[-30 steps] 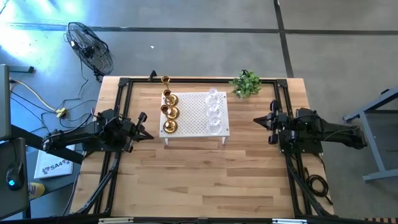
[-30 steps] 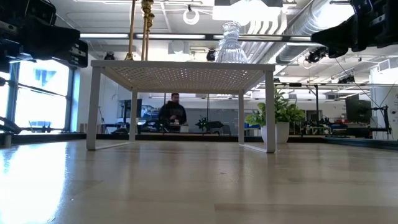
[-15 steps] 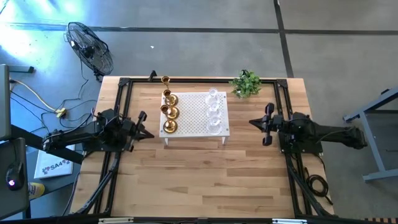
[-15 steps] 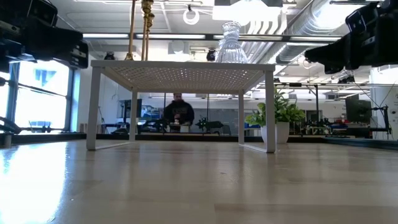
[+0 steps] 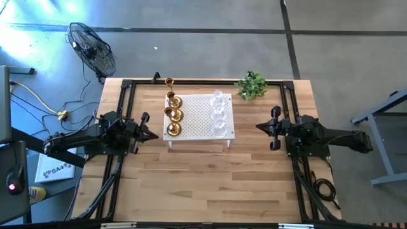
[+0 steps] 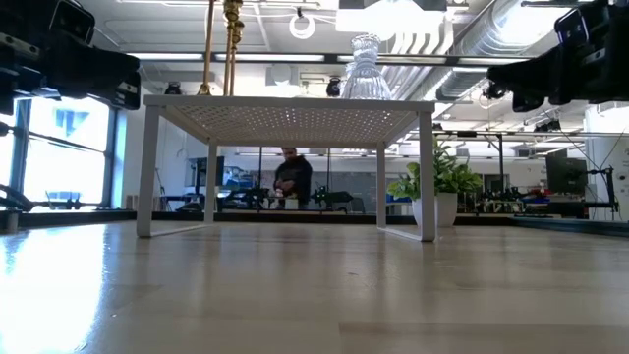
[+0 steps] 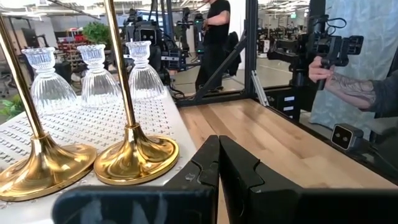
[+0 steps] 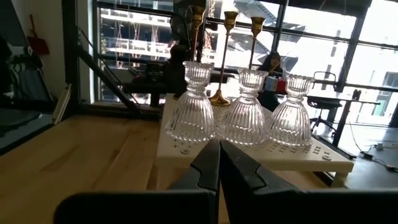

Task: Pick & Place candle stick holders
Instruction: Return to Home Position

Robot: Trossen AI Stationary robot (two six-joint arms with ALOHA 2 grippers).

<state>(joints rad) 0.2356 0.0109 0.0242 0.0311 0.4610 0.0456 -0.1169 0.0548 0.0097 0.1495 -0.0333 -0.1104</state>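
Moved: my right gripper (image 5: pixel 259 126) is closer to the stand (image 5: pixel 198 117) than a second ago. My left gripper (image 5: pixel 154 135) has kept its place. The person (image 6: pixel 295 177) seen under the stand in the low view has stepped to the right.
Right gripper: fingers pressed together, holding nothing. It is in the air off the stand's right side, pointing at it and clear of it, about level with the stand's top.
Left gripper: fingers pressed together, empty. It is off the stand's left side, near its front corner, pointing at it without touching.
Glass holders (image 5: pixel 219 114): three, upright, in a row along the stand's right side, the side facing my right gripper.
Gold holders (image 5: pixel 174 116): three, upright on tall stems, in a row along the stand's left edge. Their round bases are close together.
Stand: white, perforated top, four legs on the table (image 5: pixel 210 184).
Plant (image 5: pixel 252 84): on the table just beyond the stand's far right corner.
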